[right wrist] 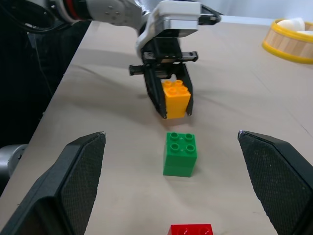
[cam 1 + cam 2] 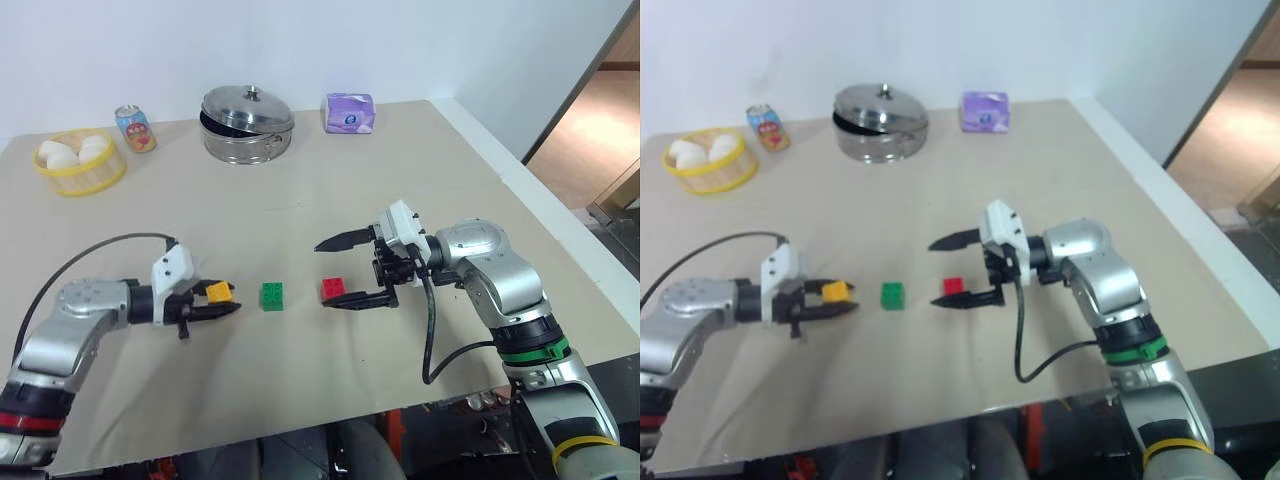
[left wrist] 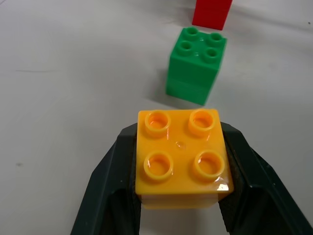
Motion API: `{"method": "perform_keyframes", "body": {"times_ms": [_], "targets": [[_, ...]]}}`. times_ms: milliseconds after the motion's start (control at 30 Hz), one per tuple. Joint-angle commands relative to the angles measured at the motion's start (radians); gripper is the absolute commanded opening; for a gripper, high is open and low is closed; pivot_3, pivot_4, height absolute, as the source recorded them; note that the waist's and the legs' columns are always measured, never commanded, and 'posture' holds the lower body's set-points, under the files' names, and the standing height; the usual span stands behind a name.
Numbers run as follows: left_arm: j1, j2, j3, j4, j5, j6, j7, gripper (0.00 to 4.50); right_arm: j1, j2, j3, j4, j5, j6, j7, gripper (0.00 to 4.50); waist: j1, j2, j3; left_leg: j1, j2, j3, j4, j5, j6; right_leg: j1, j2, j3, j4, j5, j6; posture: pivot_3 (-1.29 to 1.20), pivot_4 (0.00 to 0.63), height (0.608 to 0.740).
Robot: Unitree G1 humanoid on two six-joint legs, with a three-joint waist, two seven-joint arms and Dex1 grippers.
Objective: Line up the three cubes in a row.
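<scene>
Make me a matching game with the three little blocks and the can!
Things:
1. orange block
2. green block
3. red block
4. can

Places:
A. on the table between the other two blocks
B. far side of the table, next to the yellow basket
C. gripped in the left end effector
D. on the table between the fingers of the open right end effector

Pairs: 1-C, 2-A, 3-D, 4-B

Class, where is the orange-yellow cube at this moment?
The orange-yellow cube is clamped in the left gripper on the robot's left side, just left of the green cube, with the red cube beyond that.
</scene>
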State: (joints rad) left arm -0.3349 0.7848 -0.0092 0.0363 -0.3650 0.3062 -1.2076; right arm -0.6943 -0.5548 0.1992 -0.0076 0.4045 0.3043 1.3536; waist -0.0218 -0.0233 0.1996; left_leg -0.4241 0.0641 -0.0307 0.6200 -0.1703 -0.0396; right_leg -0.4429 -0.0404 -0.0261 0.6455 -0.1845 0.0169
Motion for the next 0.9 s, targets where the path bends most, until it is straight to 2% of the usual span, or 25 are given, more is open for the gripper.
{"method": "perform_keyframes", "body": {"times_ms": [33,367,900], "targets": [[-0.07,0.009,-0.006,0.094,0.001,-0.061,-0.087,1.37,-0.001,-0.018,-0.024,-0.063,0.007,0.004,-0.015,4.5,0.0,0.0,0.0,0.0,0.0,0.0,0.0,0.0,0.0,0.0,0.0,0.0,0.0,0.0,0.0,0.0,0.15,0.74],[-0.125,0.013,-0.034,0.176,0.023,-0.124,-0.222,1.37,0.035,-0.065,-0.041,-0.102,0.021,0.018,-0.03,4.5,0.001,0.0,0.0,0.0,0.0,0.0,0.0,0.0,0.0,0.0,0.0,0.001,0.0,-0.001,0.001,0.0,0.15,0.74],[-0.162,-0.039,-0.082,0.261,0.093,-0.279,-0.249,1.37,0.047,-0.085,-0.046,-0.116,0.048,0.04,-0.025,4.5,0.0,0.0,0.0,0.0,0.0,0.0,0.0,0.0,0.0,0.0,0.0,0.001,0.001,-0.001,0.001,0.0,0.15,0.74]]}}
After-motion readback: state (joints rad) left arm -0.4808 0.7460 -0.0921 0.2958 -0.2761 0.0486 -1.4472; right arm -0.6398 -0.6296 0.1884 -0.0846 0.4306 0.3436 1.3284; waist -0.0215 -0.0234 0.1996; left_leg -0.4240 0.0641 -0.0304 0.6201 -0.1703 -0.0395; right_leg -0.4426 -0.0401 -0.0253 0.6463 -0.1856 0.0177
